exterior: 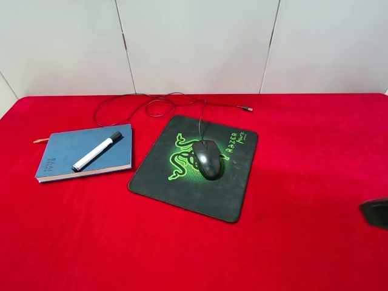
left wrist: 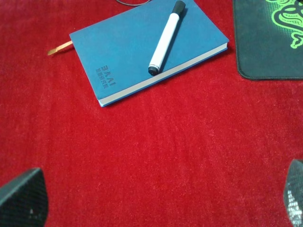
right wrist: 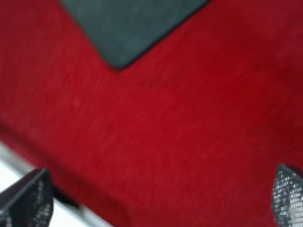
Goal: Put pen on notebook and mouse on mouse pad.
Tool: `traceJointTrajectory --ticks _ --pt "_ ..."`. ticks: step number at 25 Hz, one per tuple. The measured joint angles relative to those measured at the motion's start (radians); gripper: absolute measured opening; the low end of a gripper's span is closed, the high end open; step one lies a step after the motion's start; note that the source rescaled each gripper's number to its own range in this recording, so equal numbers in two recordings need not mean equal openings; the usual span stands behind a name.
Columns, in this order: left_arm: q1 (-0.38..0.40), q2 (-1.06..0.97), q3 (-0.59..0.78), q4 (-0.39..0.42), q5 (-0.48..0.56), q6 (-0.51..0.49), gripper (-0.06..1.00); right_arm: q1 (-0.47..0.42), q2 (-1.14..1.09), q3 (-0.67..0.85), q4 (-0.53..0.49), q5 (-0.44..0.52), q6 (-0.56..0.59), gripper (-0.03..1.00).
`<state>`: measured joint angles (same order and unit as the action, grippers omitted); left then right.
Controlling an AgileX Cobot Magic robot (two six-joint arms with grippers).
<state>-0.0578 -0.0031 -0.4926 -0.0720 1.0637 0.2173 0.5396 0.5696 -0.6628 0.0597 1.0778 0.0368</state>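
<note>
The white pen [exterior: 97, 151] with its black cap lies diagonally on the blue notebook [exterior: 66, 157] at the left. The black mouse [exterior: 207, 159] rests on the black mouse pad [exterior: 233, 182] with the green logo, near the pad's middle. In the left wrist view the pen [left wrist: 164, 38] lies across the notebook [left wrist: 118, 52], well beyond my left gripper [left wrist: 158, 201], which is open and empty above the bare cloth. My right gripper [right wrist: 156, 198] is open and empty too, with a corner of the mouse pad [right wrist: 128, 23] ahead of it, blurred.
A red cloth [exterior: 303, 151] covers the whole table. The mouse's thin cable [exterior: 151, 103] loops behind the notebook and pad toward the back edge. A dark part of the right arm [exterior: 376, 212] shows at the right border. White wall panels stand behind.
</note>
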Motion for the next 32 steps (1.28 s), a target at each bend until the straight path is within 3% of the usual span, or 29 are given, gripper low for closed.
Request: traceJointTrajectory --ticks 9,16,21,32 --pt "0.000 0.000 0.000 0.002 0.000 0.000 1.00 -0.324 -0.344 0.131 0.015 -0.026 0.000 1.00" --pt "0.000 0.000 0.000 0.002 0.000 0.000 1.00 -0.527 -0.570 0.171 0.022 -0.042 -0.044 1.00" --pt "0.000 0.000 0.000 0.002 0.000 0.000 1.00 -0.584 -0.574 0.176 0.025 -0.051 -0.050 1.00" --pt "0.000 0.000 0.000 0.002 0.000 0.000 1.00 -0.591 -0.574 0.177 0.016 -0.056 -0.052 1.00"
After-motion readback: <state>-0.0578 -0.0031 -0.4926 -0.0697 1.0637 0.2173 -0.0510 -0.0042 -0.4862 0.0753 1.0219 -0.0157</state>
